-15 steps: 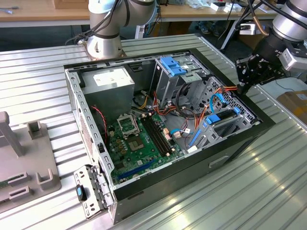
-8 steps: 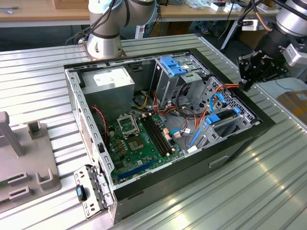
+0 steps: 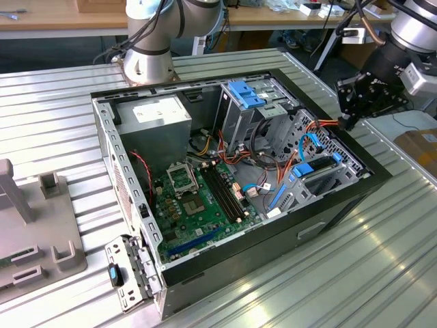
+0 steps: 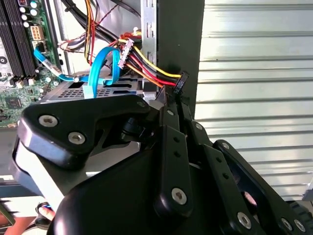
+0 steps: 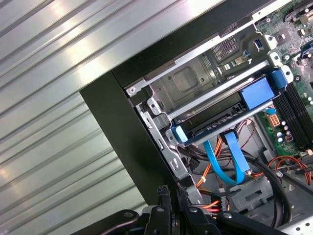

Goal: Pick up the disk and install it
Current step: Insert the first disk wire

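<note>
The disk (image 3: 305, 169) sits in a bay at the exterior view's right end of the open computer case (image 3: 341, 198), its blue carrier frame facing into the case. The first wrist view shows the disk (image 5: 222, 112) as a dark slab between blue frame ends, lying in the metal cage. My gripper (image 3: 346, 121) hangs just above the case's far right rim, apart from the disk. In both wrist views the black fingers (image 5: 164, 205) stand close together over the case wall with a black cable connector between them; the gripper (image 4: 174, 100) is closed on it.
Red, yellow and orange wires (image 4: 146, 68) and blue flat cables (image 5: 237, 161) run beside the cage, below the gripper. A grey power-supply box (image 3: 158, 116), another cage with a blue bracket (image 3: 246, 92) and the motherboard (image 3: 198, 198) lie inside. The arm's base (image 3: 147, 61) stands behind the case on a ribbed metal table (image 3: 369, 273).
</note>
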Motion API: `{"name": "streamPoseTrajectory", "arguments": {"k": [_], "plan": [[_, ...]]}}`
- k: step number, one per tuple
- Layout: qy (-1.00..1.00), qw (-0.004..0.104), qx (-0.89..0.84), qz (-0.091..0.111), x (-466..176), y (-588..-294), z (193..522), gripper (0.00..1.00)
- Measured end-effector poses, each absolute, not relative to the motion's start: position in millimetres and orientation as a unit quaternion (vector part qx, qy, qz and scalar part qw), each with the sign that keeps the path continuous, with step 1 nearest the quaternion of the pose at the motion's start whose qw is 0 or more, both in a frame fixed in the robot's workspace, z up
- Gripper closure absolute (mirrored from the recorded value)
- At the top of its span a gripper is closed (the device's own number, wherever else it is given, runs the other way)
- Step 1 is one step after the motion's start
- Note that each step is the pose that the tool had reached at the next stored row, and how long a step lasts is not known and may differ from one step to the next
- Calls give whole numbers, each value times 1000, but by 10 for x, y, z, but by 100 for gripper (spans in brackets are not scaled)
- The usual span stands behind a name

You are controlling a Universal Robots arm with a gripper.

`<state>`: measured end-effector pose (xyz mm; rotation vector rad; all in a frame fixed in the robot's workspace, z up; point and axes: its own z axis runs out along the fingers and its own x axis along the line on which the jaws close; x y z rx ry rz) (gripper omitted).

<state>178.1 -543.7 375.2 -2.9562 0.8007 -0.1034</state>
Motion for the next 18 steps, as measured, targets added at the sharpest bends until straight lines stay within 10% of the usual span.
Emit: {"name": "streamPoseTrajectory", "arguments": {"k": [18], "plan": [[356,35,-933,-38,1708,-5441,3743,84]]}}
